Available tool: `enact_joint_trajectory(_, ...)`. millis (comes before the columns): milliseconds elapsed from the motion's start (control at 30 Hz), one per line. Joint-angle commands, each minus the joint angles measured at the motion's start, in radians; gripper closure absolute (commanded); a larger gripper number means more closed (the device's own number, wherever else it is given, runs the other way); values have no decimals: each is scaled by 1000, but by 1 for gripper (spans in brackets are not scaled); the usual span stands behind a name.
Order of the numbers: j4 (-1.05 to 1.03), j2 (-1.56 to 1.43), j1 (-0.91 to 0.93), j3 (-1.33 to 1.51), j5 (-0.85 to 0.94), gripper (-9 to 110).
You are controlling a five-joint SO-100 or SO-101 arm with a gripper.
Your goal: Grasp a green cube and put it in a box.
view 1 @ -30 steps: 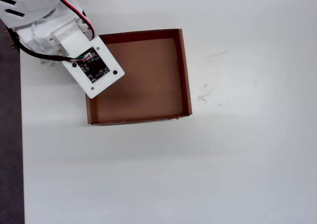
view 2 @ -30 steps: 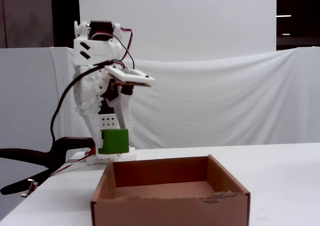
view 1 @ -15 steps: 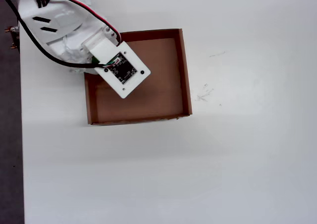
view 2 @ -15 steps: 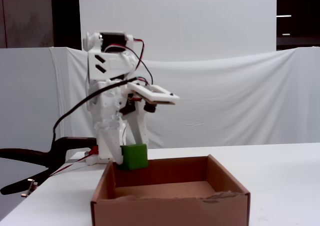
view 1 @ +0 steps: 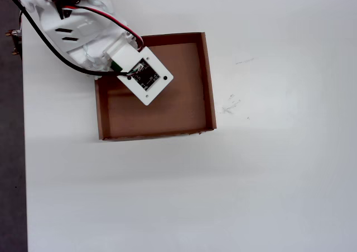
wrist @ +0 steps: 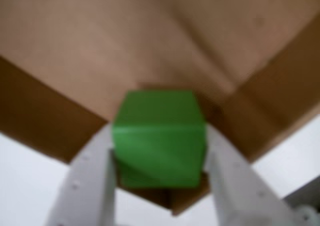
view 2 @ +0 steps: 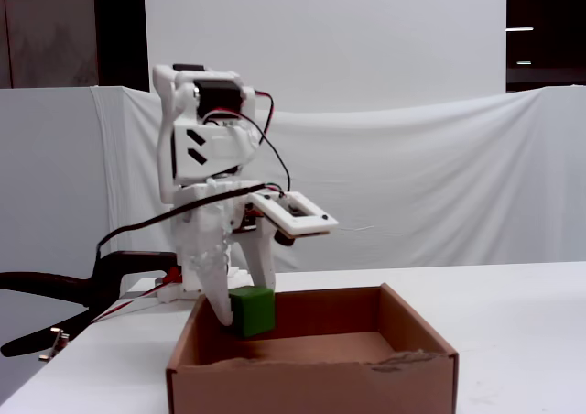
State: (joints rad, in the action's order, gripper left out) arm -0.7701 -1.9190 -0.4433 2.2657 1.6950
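Note:
The green cube (wrist: pixel 159 136) fills the middle of the wrist view, pinched between my two white fingers (wrist: pixel 92 186). My gripper (wrist: pixel 159 158) is shut on it. In the fixed view the green cube (view 2: pixel 253 310) hangs inside the box (view 2: pixel 311 374), near its far left corner and below the rim, held by my gripper (view 2: pixel 240 315). Whether it touches the floor I cannot tell. In the overhead view the arm's white plate covers the cube, and only a green sliver (view 1: pixel 116 66) shows above the box (view 1: pixel 209 85) at its upper left.
The arm's base and cables (view 1: pixel 61 23) sit at the table's upper left corner in the overhead view. The dark table edge (view 1: pixel 11 151) runs down the left side. A white cloth backdrop (view 2: pixel 412 185) hangs behind the table in the fixed view.
My gripper has carried the green cube from above the box's left wall, forward and down, into the box. The arm has leaned further over it.

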Motion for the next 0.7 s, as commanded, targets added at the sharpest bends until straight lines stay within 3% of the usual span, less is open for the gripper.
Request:
enact_joint_trajectory(0, 17, 9, -8, -26, 15, 89)
enact_joint_trajectory(667, 64, 104, -25, -61, 15, 89)
